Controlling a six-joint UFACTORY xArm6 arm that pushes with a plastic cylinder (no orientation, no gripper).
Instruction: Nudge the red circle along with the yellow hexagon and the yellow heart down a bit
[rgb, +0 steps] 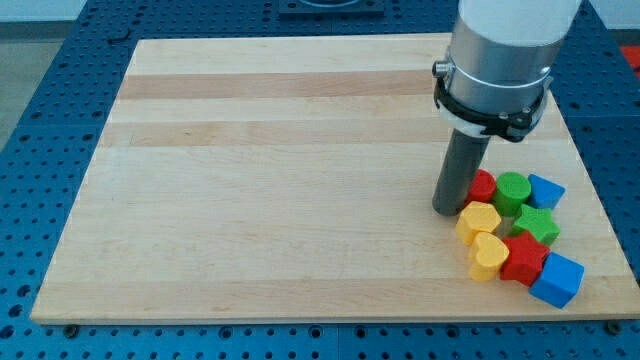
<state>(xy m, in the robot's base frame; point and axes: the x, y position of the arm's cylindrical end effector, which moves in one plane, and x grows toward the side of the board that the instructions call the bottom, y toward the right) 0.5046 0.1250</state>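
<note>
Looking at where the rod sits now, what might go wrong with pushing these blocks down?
My tip sits at the cluster's upper left, beside the red circle. A downward push may miss it. The yellow hexagon and yellow heart touch the red block, which may get dragged along. The board's bottom edge is near.

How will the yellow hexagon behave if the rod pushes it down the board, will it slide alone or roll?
The yellow hexagon looks flat-based and squat, so it should slide, not roll. It touches the yellow heart, so that probably gets shoved too. My tip sits at its upper left, so it may veer rightward.
</note>
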